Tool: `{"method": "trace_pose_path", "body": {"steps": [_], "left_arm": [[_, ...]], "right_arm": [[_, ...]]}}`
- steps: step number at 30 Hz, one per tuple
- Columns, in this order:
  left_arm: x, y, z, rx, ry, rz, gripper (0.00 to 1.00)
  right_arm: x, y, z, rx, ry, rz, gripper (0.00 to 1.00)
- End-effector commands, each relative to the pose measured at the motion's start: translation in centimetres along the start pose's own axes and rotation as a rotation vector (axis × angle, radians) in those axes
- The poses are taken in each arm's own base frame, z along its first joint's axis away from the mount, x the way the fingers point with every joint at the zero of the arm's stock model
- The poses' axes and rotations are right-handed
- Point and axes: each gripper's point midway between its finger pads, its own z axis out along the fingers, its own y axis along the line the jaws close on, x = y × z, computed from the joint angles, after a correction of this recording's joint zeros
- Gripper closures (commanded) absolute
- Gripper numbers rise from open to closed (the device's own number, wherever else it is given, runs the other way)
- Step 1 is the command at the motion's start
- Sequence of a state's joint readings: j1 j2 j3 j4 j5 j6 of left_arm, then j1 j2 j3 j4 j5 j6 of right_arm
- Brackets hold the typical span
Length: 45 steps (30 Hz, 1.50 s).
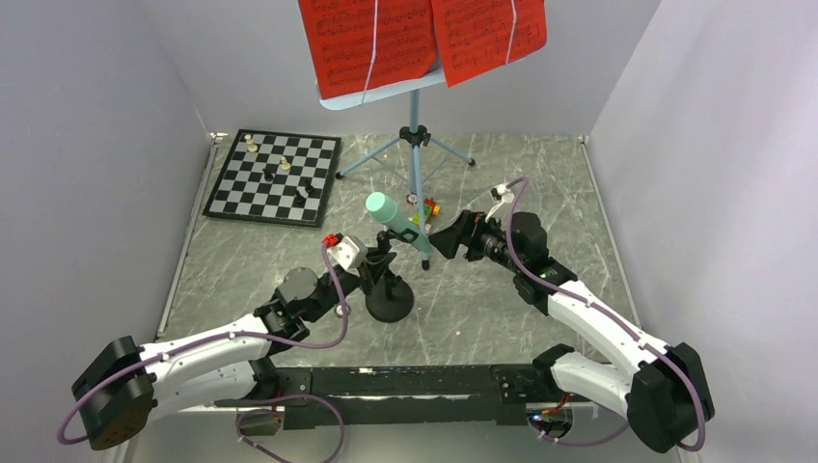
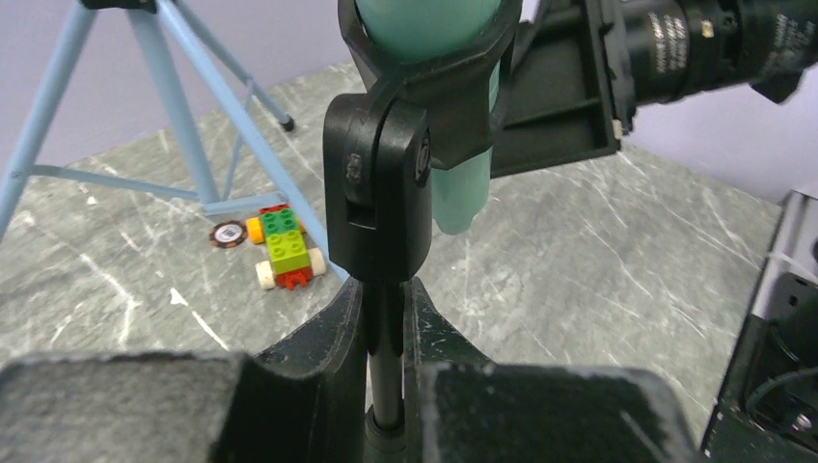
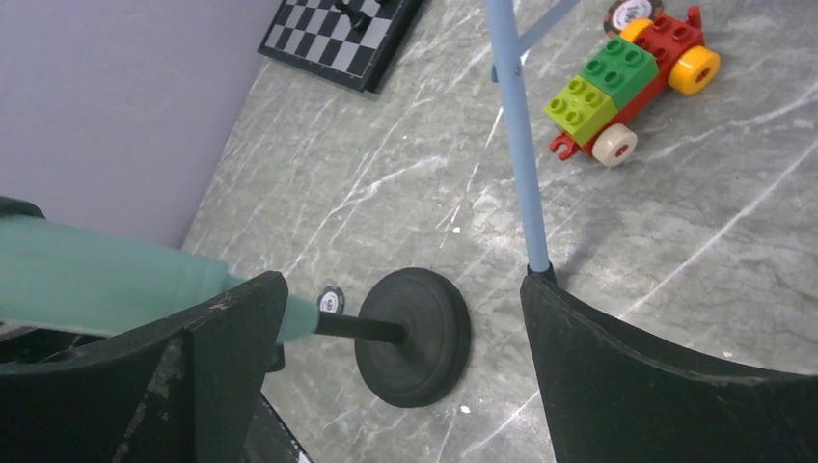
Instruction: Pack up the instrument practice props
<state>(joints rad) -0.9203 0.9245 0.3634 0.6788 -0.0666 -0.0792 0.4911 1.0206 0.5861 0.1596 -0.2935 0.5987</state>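
Observation:
The mint-green microphone [image 1: 395, 224] sits tilted in the clip of the black round-base mic stand [image 1: 389, 299]. My left gripper [image 1: 369, 277] is shut on the stand's thin pole [image 2: 386, 367], just under the clip [image 2: 376, 193]. My right gripper [image 1: 446, 238] is open at the microphone's lower end. In the right wrist view the microphone [image 3: 106, 285] runs beside the left finger [image 3: 222, 357], and the stand's base [image 3: 415, 333] shows between the fingers. The red sheet-music pages [image 1: 367, 39] rest on the light blue music stand [image 1: 415, 145] at the back.
A chessboard with pieces [image 1: 275, 176] lies at the back left. A small multicoloured block toy [image 1: 426, 209] sits by the tripod's feet and also shows in the right wrist view [image 3: 632, 82]. A blue tripod leg [image 3: 516, 145] ends close to my right finger [image 3: 656, 386]. Walls enclose the table.

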Motion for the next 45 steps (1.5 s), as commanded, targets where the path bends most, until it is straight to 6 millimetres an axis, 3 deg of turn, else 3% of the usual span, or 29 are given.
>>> {"method": "trace_pose_path", "body": {"steps": [1, 5, 8, 11, 16, 25, 33, 39, 42, 45], "left_arm": [[-6.3, 3.0, -0.1, -0.183, -0.244, -0.029, 1.00], [-5.5, 4.0, -0.6, -0.248, -0.222, -0.040, 1.00], [-4.9, 4.1, -0.7, -0.252, -0.207, -0.045, 0.97], [-4.6, 4.0, -0.7, -0.245, -0.198, -0.059, 0.79], [-4.6, 3.8, -1.1, -0.233, -0.201, -0.070, 0.43], [-6.3, 3.6, -1.9, -0.216, -0.205, -0.005, 0.21], [-8.1, 3.2, -0.9, -0.185, -0.215, 0.088, 0.22], [-7.8, 2.8, 1.1, -0.156, -0.167, 0.118, 0.27], [-7.3, 3.0, 1.8, -0.156, -0.139, 0.127, 0.33], [-6.9, 3.3, 2.2, -0.165, -0.123, 0.127, 0.49]], "right_arm": [[1.6, 0.3, -0.5, -0.021, 0.030, 0.049, 0.03], [0.1, 0.0, -1.9, 0.014, -0.053, 0.018, 0.02], [-0.2, 2.5, -2.6, -0.104, -0.029, -0.045, 0.01], [1.3, 3.7, -2.1, -0.175, 0.081, -0.036, 0.01], [2.5, 3.7, -1.7, -0.193, 0.117, -0.018, 0.01], [2.5, 4.5, -1.2, -0.232, 0.170, -0.044, 0.00], [2.9, 4.4, -0.7, -0.234, 0.177, -0.032, 0.00], [3.1, 4.2, -0.6, -0.218, 0.183, -0.035, 0.00], [3.3, 4.1, -0.5, -0.217, 0.188, -0.032, 0.00], [3.1, 4.4, -0.4, -0.222, 0.181, -0.031, 0.00]]}}
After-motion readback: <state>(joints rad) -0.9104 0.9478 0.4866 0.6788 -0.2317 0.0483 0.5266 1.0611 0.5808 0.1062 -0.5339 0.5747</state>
